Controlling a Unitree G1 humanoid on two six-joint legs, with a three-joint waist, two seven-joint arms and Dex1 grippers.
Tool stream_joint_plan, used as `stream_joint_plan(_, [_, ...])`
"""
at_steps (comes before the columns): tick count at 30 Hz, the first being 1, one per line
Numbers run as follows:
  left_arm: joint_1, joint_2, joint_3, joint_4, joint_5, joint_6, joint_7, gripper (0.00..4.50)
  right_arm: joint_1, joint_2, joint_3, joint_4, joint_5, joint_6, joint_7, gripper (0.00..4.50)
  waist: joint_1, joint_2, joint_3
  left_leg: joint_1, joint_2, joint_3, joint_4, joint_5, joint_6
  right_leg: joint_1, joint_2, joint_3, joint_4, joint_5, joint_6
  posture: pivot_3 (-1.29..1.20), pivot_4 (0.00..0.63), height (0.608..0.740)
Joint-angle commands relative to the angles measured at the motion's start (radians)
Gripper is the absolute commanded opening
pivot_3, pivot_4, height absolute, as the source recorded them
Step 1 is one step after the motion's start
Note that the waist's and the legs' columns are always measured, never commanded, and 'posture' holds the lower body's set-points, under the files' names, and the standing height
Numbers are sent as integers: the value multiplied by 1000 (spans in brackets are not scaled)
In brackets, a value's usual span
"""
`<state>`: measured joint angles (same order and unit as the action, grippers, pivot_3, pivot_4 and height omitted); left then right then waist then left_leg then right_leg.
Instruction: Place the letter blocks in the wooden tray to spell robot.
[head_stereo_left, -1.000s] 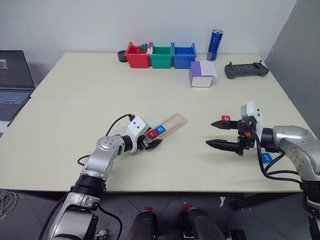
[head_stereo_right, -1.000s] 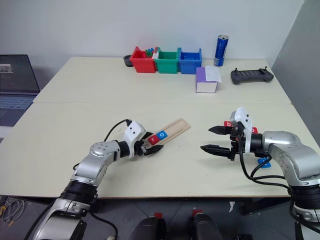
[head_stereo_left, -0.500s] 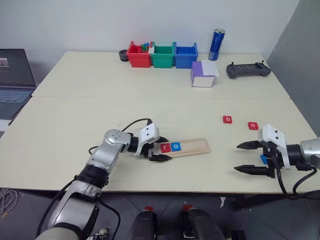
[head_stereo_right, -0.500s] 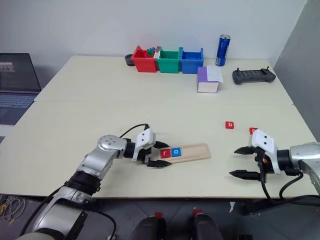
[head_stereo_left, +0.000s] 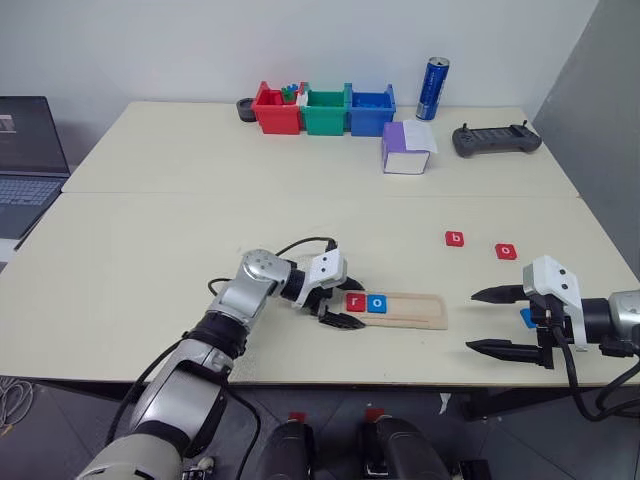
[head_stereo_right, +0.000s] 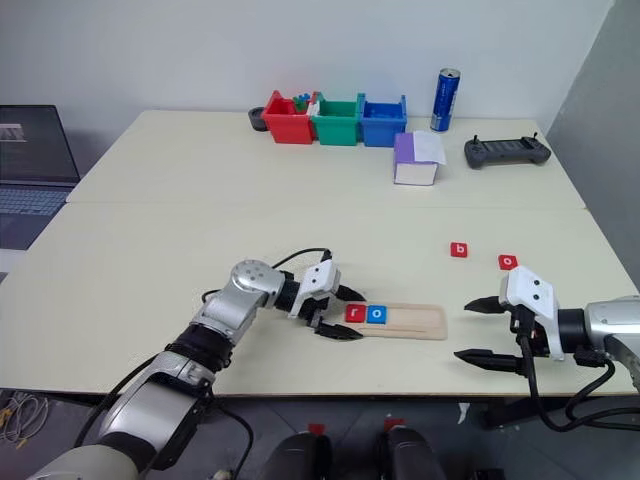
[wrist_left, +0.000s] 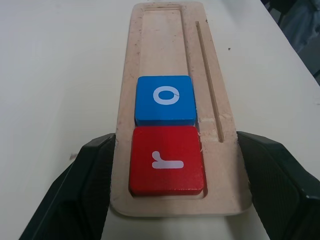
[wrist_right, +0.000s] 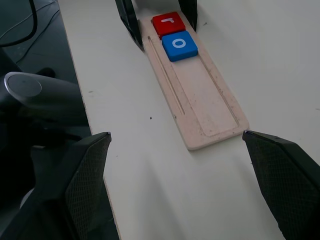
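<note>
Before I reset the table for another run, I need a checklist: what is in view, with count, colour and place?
wooden tray: one, pale wood, near table edge, its end between the left fingers.
letter blocks: red r and blue o in the tray; red b and red o loose on the table; a blue one partly hidden behind the right gripper.
bins: three, red, green, blue, far edge.
can: one, blue, beside the bins.
box: one, purple and white.
controller: one, dark grey, far right.
laptop: one, far left.
left gripper: fingers astride the tray end.
right gripper: open, empty.
</note>
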<state>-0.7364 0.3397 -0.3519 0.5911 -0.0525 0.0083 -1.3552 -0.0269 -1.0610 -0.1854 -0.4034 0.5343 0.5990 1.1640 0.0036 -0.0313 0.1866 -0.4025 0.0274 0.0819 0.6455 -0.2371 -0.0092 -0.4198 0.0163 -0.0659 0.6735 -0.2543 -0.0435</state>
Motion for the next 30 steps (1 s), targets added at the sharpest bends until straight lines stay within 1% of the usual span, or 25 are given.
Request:
stream_joint_plan(1, [-17,-13,-6,7,23,-30,19,3393,-8,-1,-46,-41,29,7,-12,4500,0,0,0,0,0,0,0,0,0,0,0,0,0,0,0,0,150,740])
stream_joint_plan(6, [9,-16,2,-27,37,-12,62,3393,-10,0,-47,-47,33,12,-19,4500,0,0,0,0,0,0,0,0,0,0,0,0,0,0,0,0,150,740])
stream_joint_plan(11, [42,-5,-2,-76,34,12,73,3393,-21,2,-38,-44,35,15,-22,4500,-1,0,0,0,0,0,0,0,0,0,0,0,0,0,1,0,150,740])
stream_joint_plan(19, [66,-12,14,-134,17,77,110,3393,-55,6,-15,-30,35,18,-15,4500,-2,0,0,0,0,0,0,0,0,0,0,0,0,0,0,0,150,740])
stream_joint_plan(22, [80,-11,15,-160,6,96,112,3393,-70,20,-22,-32,57,28,-17,4500,-2,0,0,0,0,0,0,0,0,0,0,0,0,0,0,0,150,740])
stream_joint_plan(30, [77,-1,8,-154,22,107,128,3393,-95,29,-22,-31,65,40,-22,4500,-2,0,0,0,0,0,0,0,0,0,0,0,1,0,0,0,150,740])
